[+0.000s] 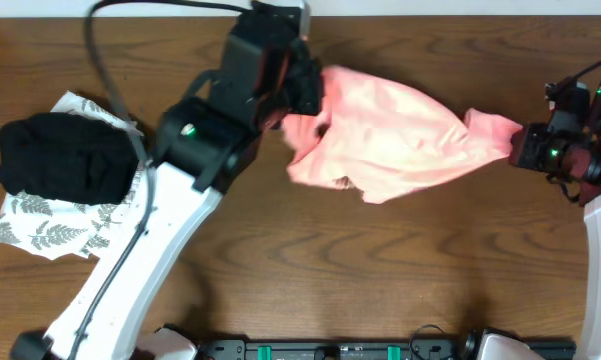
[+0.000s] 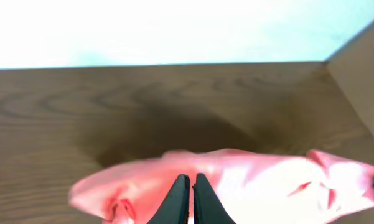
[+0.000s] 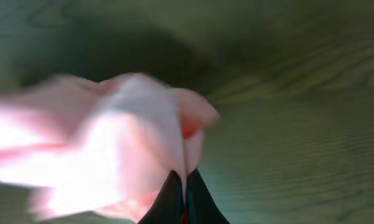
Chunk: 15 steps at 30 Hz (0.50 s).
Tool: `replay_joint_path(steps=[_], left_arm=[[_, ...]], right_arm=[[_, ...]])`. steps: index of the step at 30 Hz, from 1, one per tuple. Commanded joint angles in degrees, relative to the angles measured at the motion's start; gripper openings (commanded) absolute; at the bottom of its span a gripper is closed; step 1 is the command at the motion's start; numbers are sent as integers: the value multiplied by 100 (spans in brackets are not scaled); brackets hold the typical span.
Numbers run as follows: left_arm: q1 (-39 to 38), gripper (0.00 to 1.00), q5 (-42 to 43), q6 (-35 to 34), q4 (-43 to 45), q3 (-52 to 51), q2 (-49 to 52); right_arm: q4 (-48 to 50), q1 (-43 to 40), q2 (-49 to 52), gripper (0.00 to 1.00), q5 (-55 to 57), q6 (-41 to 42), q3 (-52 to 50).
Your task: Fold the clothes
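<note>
Overhead: the salmon T-shirt (image 1: 400, 135) spans from the left jaws, near the far edge of the counter (image 1: 380, 280), to the right jaws by its right edge; bare wood lies in front. Left wrist: the left jaws are pinched shut on the fabric. Right wrist: the right jaws clamp a bunched, blurred corner.

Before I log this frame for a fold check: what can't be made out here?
Overhead: left tool, hidden beneath its own wrist.
Right wrist: pink T-shirt blurred; sleeves and collar indistinguishable.
Overhead: white leaf-print garment, partly covered by the black garment.
Left wrist: T-shirt's lower part cut off by the bottom edge.
</note>
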Motion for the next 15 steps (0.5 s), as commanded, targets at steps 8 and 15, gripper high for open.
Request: replay_joint_path(steps=[8,15], left_arm=[[28,6,-658,442,-522,4,-723],[28,28,-4,-151,-1163,-214,-153]], right_arm=[[-326,17,-789,1,42,-68,417],[-444,17,-640,1,42,-66,415]])
